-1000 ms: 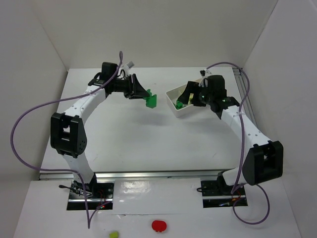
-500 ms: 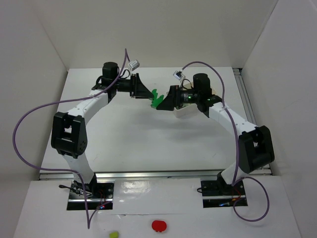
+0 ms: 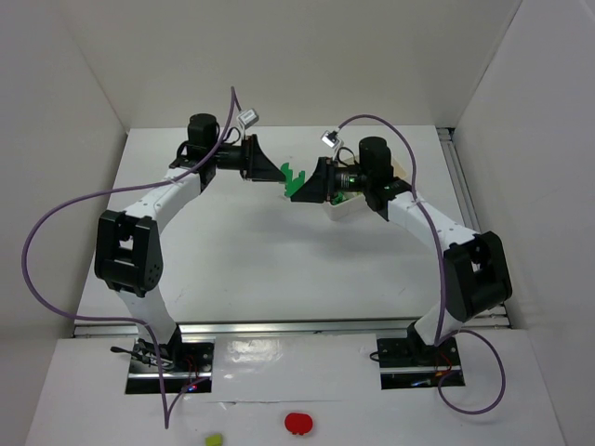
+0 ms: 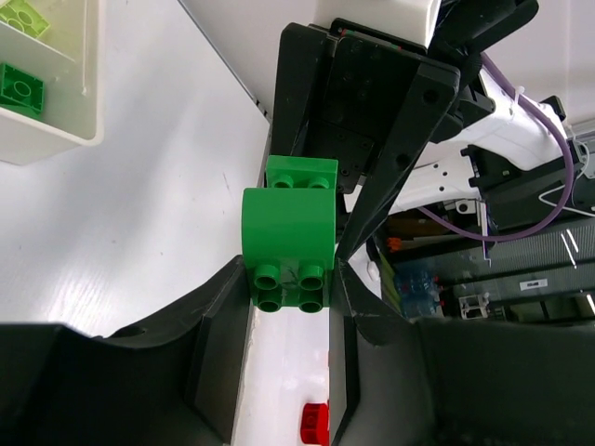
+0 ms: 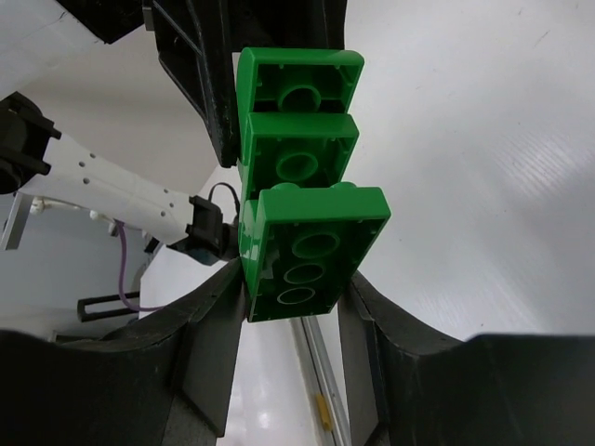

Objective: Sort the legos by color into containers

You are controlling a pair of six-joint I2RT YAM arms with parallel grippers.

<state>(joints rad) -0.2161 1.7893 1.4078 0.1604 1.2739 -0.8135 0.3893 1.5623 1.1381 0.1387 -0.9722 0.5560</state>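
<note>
**Item:** green brick stack (image 3: pixel 295 180), several dark green bricks pressed together. It is held in the air over the rear middle of the table (image 3: pixel 232 260), between the two arms.

**Holders:**
- left gripper (image 3: pixel 282 176): fingers narrow, clamped on the stud end of the stack (left wrist view).
- right gripper (image 3: pixel 310 186): fingers narrow, clamped on the opposite end, hollow undersides facing its camera.
- The two sets of fingers almost meet.

**Destination:** white tray (image 3: pixel 346 210), on the table just beside and partly under the right arm. The left wrist view shows a green brick (image 4: pixel 20 88) in one compartment and a lime brick (image 4: pixel 23 14) in the next.

**Step in hand (judged):** parting the joined bricks, or passing them across, before a drop into the green compartment.

**Handling advice:**
- Keep both clamps firm and square on flat brick faces.
- Separate along the stud line or by a small peeling tilt. A twist may slide the smooth plastic out.
- Stay over the table so a loose piece lands there.

**Surroundings:**
- Purple cables (image 3: pixel 56 223) loop off each arm, clear of the grippers.
- A red round thing (image 3: pixel 297 424) and a lime blob (image 3: pixel 214 439) lie on the front ledge, well apart from the work.

**Obstruction:** the right arm covers most of the tray from above, so the remaining contents cannot be told.
</note>
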